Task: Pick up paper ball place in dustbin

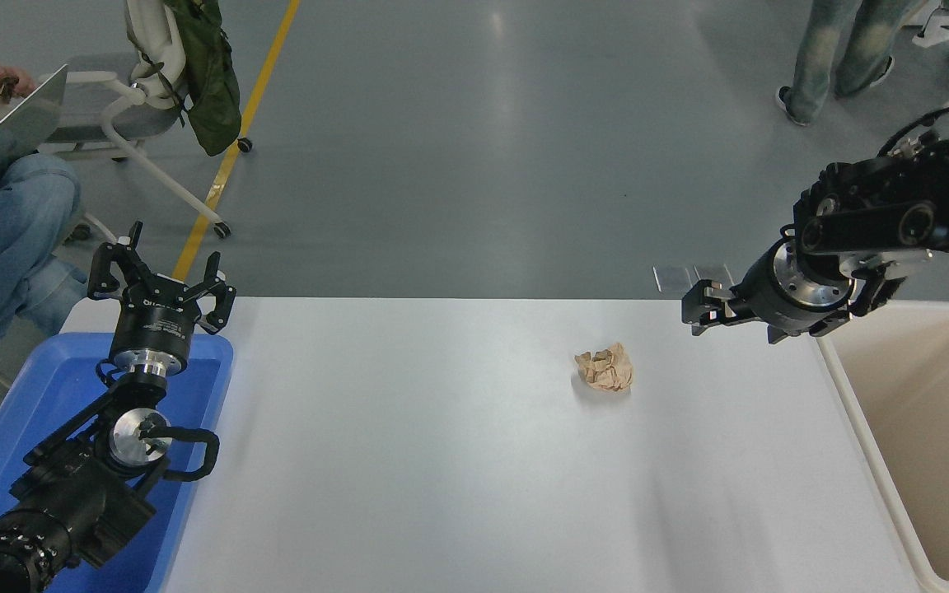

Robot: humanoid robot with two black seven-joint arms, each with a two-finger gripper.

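Observation:
The tan, crumpled paper ball (605, 368) lies on the white table (441, 461), right of the middle. The cream-beige dustbin (940, 436) stands at the table's right end and looks empty. My right gripper (731, 324) hangs high over the table's far right corner, between the ball and the dustbin. It points left toward the ball, is open and holds nothing. It sits about a hand's width to the right of the ball and a little farther back. My left gripper (160, 276) is parked open over the blue tray at the lower left.
A blue plastic tray (46, 395) sits at the table's left end under the left arm. A seated person (5, 222) with a laptop is at the far left, with a chair (137, 107) and green bag nearby. A person's legs (841, 49) stand at the top right.

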